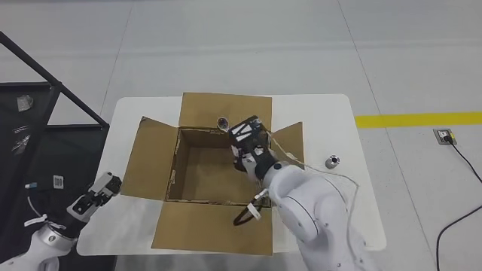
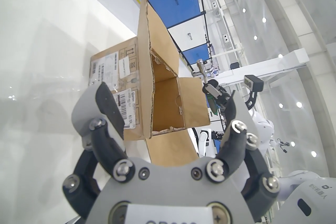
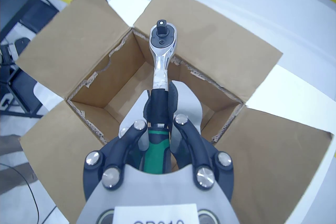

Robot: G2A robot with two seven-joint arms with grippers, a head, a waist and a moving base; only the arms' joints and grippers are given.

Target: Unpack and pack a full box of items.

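An open cardboard box (image 1: 197, 173) stands on the white table (image 1: 316, 113) with all its flaps spread, and its inside shows bare cardboard (image 3: 123, 101). Above the box's back right part, my right gripper (image 3: 160, 101) is shut on a ratchet wrench (image 3: 160, 62) by its black and green handle. The chrome head (image 1: 223, 123) of the wrench hangs over the back flap. My left gripper (image 2: 168, 93) is open with nothing between its fingers, low at the table's front left corner (image 1: 105, 187), beside the box's labelled wall (image 2: 115, 72).
A small round metal part (image 1: 332, 162) lies on the table to the right of the box. A black cable loop (image 1: 248, 212) hangs from my right arm above the front flap. A black rack (image 1: 30, 128) stands to the left of the table.
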